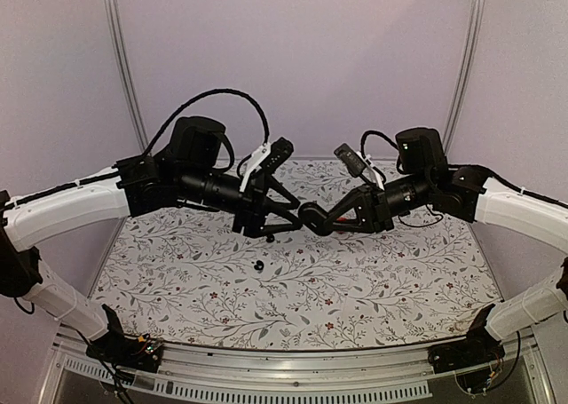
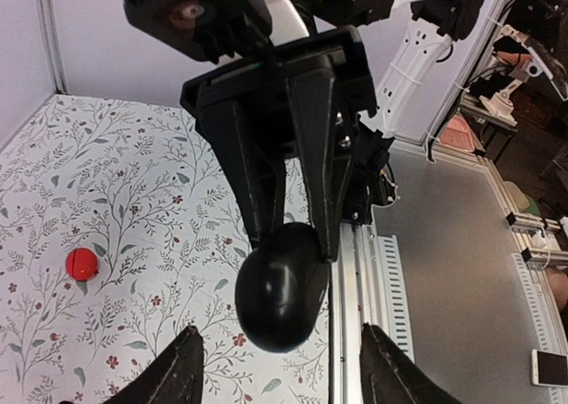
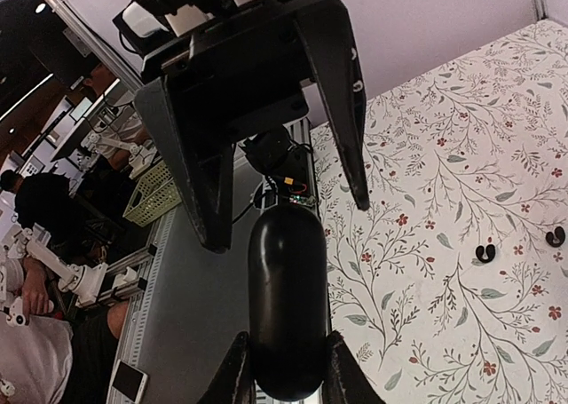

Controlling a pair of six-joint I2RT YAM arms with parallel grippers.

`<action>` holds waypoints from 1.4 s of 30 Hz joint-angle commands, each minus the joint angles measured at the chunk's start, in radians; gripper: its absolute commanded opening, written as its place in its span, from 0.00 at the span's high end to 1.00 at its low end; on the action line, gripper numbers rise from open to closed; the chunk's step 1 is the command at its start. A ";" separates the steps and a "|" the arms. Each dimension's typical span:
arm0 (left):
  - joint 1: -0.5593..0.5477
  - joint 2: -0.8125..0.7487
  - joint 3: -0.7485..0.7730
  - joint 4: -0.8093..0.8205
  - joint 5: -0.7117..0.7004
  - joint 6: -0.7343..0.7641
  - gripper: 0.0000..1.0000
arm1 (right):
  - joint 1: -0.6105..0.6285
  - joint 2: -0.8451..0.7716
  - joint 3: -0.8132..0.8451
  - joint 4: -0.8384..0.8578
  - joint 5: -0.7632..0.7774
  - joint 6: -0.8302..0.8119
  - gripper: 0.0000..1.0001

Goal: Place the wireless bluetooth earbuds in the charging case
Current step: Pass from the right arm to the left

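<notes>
Closest to the right wrist camera, the right gripper (image 3: 286,337) is clamped on the charging case (image 3: 286,271), one finger pressed to each long side of the glossy black oval, which sticks up out of the grip. Facing it, the left gripper (image 3: 289,222) has its jaws spread wider than the case. The case's far end sits at the mouth of that gap and touches neither finger. Two earbuds (image 3: 485,253) lie near each other on the flowered table (image 3: 426,155), well apart from the case. In the left wrist view, the left fingers (image 2: 186,373) stand wide apart at the bottom edge, with the case just beyond them, pinched in the right gripper. A red disc (image 2: 82,263) lies on the table to the left. From above, both grippers meet in mid-air over the table's middle with the case between them, and one of the earbuds lies on the table below the left gripper.
</notes>
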 commanded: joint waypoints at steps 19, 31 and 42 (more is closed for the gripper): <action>-0.037 0.086 0.083 -0.090 0.178 0.024 0.65 | 0.074 0.063 0.158 -0.266 0.080 -0.227 0.95; -0.038 0.058 0.053 -0.028 0.164 0.016 0.90 | 0.075 0.053 0.153 -0.253 0.140 -0.226 0.77; -0.035 -0.024 -0.039 0.137 0.048 0.009 0.98 | -0.012 -0.087 0.090 -0.088 0.252 -0.073 0.36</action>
